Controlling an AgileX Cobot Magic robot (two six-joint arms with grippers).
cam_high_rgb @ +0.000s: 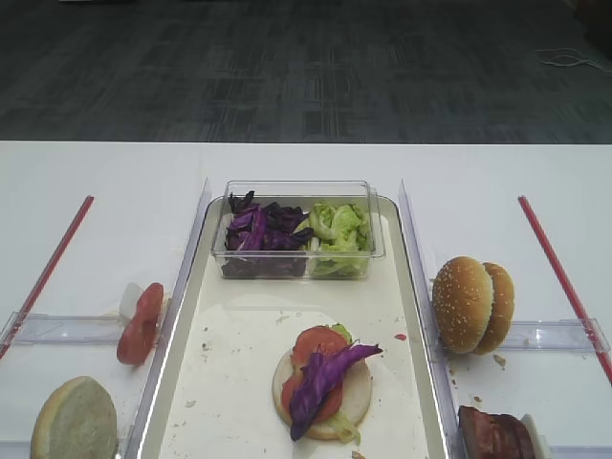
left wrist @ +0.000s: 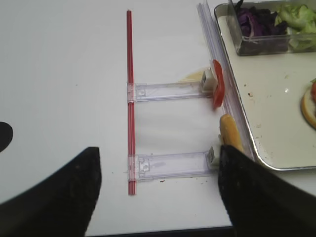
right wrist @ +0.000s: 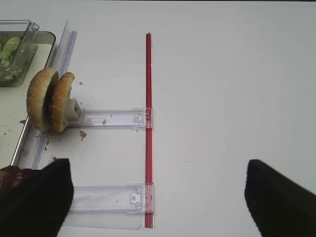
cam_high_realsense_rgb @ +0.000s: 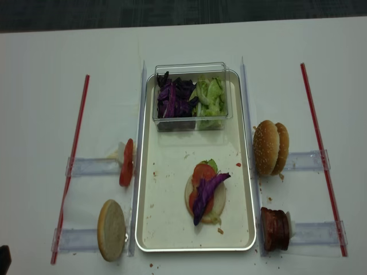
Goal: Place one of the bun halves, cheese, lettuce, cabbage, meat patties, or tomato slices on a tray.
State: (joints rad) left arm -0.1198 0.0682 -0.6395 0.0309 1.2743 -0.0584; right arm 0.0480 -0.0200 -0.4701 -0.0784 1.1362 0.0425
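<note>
A white table [cam_high_realsense_rgb: 46, 69] was seen holding the tray [cam_high_realsense_rgb: 238, 189], where a clear tub [cam_high_realsense_rgb: 192, 67] kept cabbage [cam_high_realsense_rgb: 172, 100] beside lettuce [cam_high_realsense_rgb: 209, 97]. A pale bun half (topped with tomato and a purple strip) [cam_high_realsense_rgb: 217, 200] lay nearer. Sesame bun halves [cam_high_realsense_rgb: 268, 148] and meat patties [cam_high_realsense_rgb: 275, 228] were propped outside. Both the left gripper [left wrist: 158, 192] and right gripper [right wrist: 158, 197] were held wide, empty.

Purple cabbage [cam_high_rgb: 330, 378], red tomato slices [cam_high_rgb: 140, 325], golden bun halves [cam_high_rgb: 471, 304].
</note>
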